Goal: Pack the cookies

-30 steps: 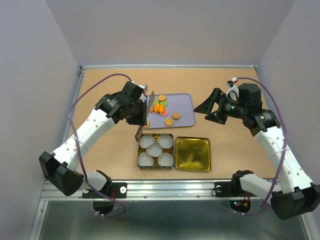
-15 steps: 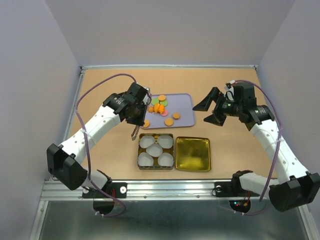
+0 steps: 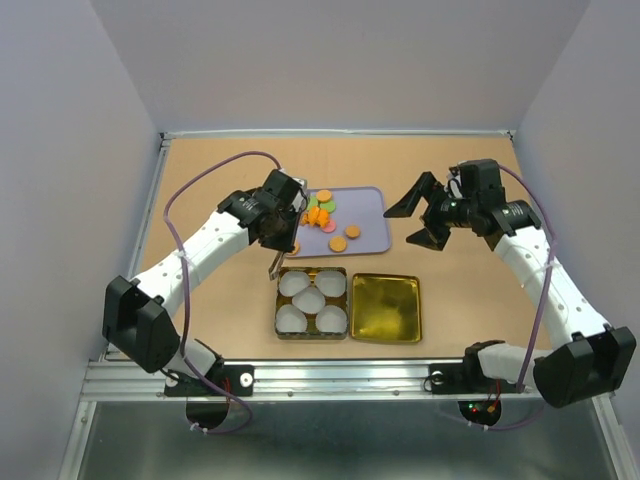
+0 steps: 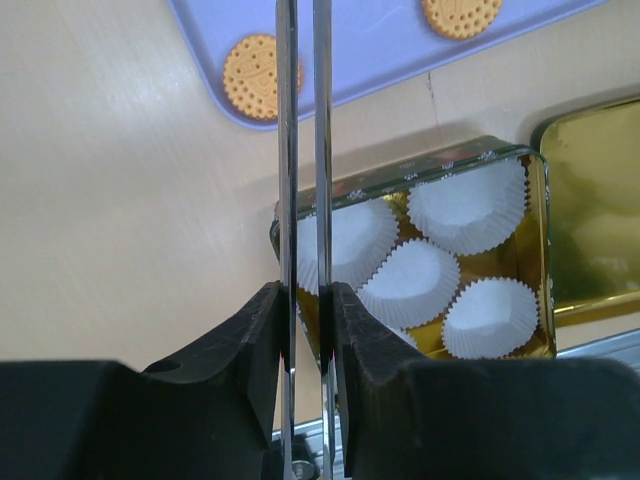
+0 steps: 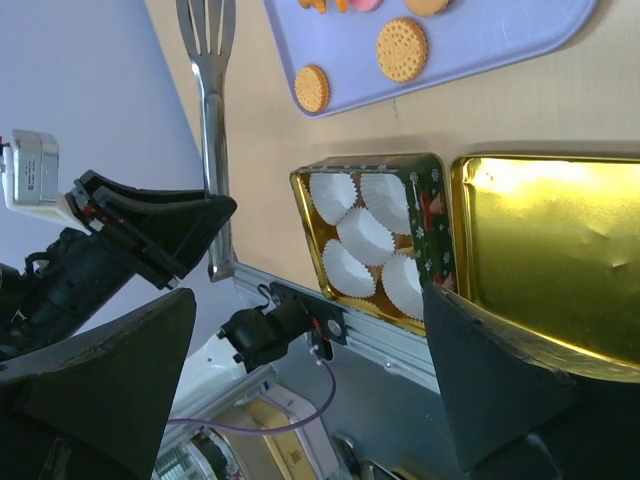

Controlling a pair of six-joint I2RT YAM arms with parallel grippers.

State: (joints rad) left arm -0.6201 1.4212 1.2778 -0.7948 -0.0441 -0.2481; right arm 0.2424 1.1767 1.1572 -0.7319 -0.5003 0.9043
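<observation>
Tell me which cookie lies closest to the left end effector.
The orange cookie at the tray's near-left corner, right beside the tongs; the rest lie farther right.

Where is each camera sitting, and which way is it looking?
Top external: above and behind the arms, looking down at the table; both arms show, left gripper clamping tongs, right gripper open.
Left wrist: on the left arm, looking along the tongs down at the tin; left fingers show.
Right wrist: on the right arm, facing tin, lid and tray; right fingers show.
Shared: all three see tin, tray and cookies.
</observation>
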